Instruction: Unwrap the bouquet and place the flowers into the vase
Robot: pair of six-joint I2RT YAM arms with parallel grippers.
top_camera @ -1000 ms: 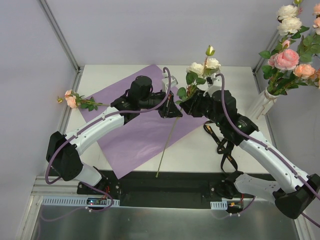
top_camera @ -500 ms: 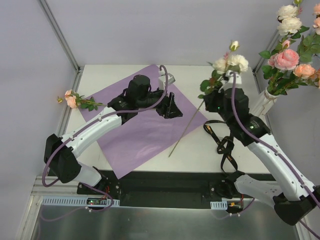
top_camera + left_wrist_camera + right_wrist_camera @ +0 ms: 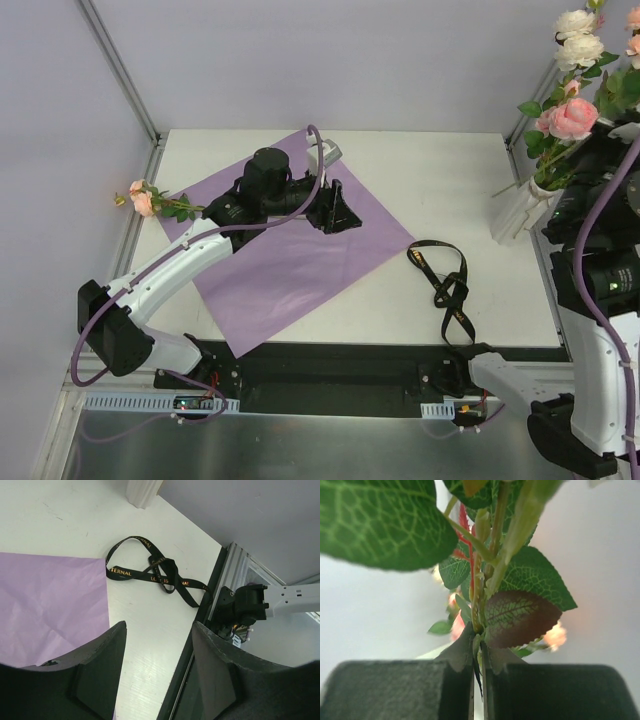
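The tabletop (image 3: 450,170) is white. The sheet (image 3: 290,255) over its left half is plain purple. The ribbon (image 3: 150,572) is black with gold lettering. The vase (image 3: 515,212) is cream-white and ribbed. Its flowers (image 3: 572,118) are pink and cream with green leaves. The rose (image 3: 140,198) at the left edge is peach. The stem (image 3: 479,600) is green, and one veined leaf (image 3: 520,617) is maroon.

The left arm (image 3: 175,262) and right arm (image 3: 598,395) consist of curved white link shells joined by black cylindrical joint housings. A purple cable (image 3: 321,160) runs externally along each arm. The left gripper (image 3: 159,640) carries two broad, matte-black moulded fingers (image 3: 95,665) with rounded tips.
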